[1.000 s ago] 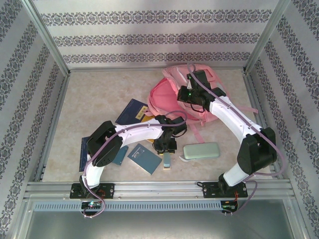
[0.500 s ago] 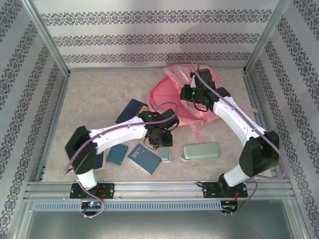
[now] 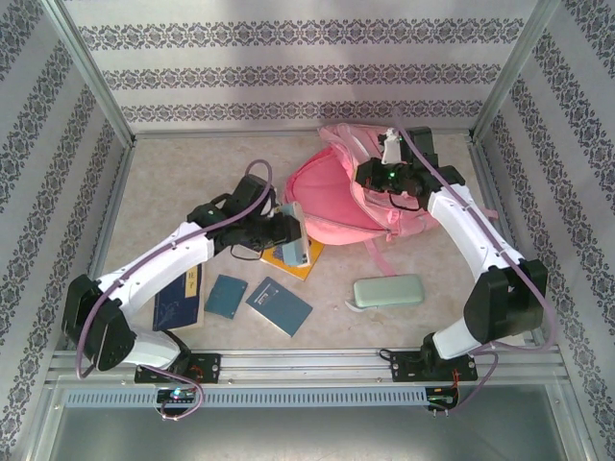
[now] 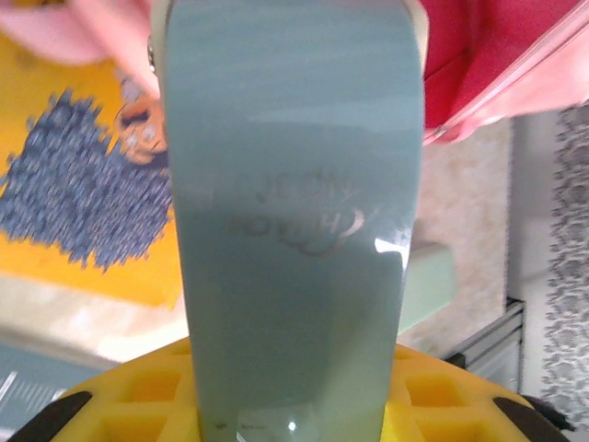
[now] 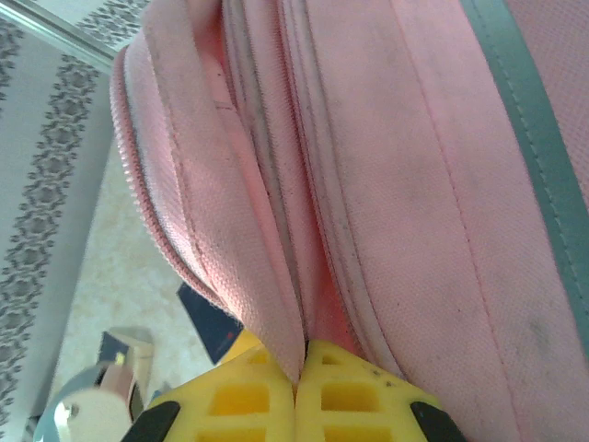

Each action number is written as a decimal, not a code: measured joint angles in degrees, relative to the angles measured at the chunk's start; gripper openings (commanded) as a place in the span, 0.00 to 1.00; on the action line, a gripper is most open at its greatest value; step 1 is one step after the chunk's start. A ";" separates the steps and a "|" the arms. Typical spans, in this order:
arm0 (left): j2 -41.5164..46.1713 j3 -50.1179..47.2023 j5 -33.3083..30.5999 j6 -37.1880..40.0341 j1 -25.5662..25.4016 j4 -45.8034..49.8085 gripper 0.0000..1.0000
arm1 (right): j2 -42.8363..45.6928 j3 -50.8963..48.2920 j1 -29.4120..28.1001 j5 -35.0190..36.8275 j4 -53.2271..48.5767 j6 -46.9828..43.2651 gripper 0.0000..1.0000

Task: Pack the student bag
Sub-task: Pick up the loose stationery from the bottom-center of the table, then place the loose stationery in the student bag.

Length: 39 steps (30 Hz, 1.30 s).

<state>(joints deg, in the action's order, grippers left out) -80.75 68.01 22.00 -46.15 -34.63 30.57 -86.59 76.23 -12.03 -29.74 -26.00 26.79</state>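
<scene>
Now right end effector (image 5: pixel 297 373) pinches student bag (image 5: pixel 396 184) fabric; left end effector (image 4: pixel 294 405) clasps teal item (image 4: pixel 294 212).

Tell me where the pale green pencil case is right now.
In the top view the pencil case lies on the table right of centre, toward the near edge, in front of the student bag and right of the blue book.

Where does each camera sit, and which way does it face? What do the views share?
Top external: above and behind the bases, looking down on the table; both arms, left gripper and right gripper show.
Left wrist: on the left arm, facing the pale blue item between its yellow fingers.
Right wrist: facing the student bag, pinched by its shut fingers.
Shared: the bag, in all three.
</scene>
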 measured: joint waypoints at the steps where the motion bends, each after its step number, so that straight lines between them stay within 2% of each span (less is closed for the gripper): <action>1: -1.07 1.29 1.07 0.46 0.81 -1.20 0.18 | 0.07 0.00 0.35 -1.46 0.13 0.02 0.00; 7: -12.52 9.68 7.63 0.61 3.76 -12.61 0.18 | 0.09 -0.07 1.68 -7.10 2.05 1.73 0.00; 12: -24.48 13.70 11.08 -3.28 5.20 -24.15 0.16 | 0.61 -1.42 2.58 -11.43 5.99 4.50 0.00; 16: -33.03 14.86 11.82 -9.14 5.46 -34.05 0.15 | 0.61 -2.47 3.28 -14.12 9.42 7.43 0.00; 25: -44.28 14.60 11.93 -27.32 5.09 -59.78 0.15 | 0.59 -3.23 3.65 -16.63 13.11 10.91 0.00; 30: -47.30 15.58 11.39 -31.58 3.39 -64.41 0.19 | 0.04 -3.21 3.54 -16.96 14.12 11.96 0.00; 35: -50.75 20.09 9.92 -33.09 0.15 -65.46 0.28 | -1.77 -2.84 2.23 -17.22 15.85 13.44 0.00; 38: -53.02 23.39 9.01 -33.68 -1.95 -65.09 0.46 | -3.37 -1.88 0.90 -17.07 16.37 14.01 0.00; 39: -54.10 25.03 8.81 -33.88 -2.54 -64.54 0.56 | -3.82 -1.51 0.59 -16.98 16.48 14.03 0.00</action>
<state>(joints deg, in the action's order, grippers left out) -134.85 93.03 30.81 -80.03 -37.17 -33.98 -90.41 74.72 -11.44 -46.72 -9.52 40.82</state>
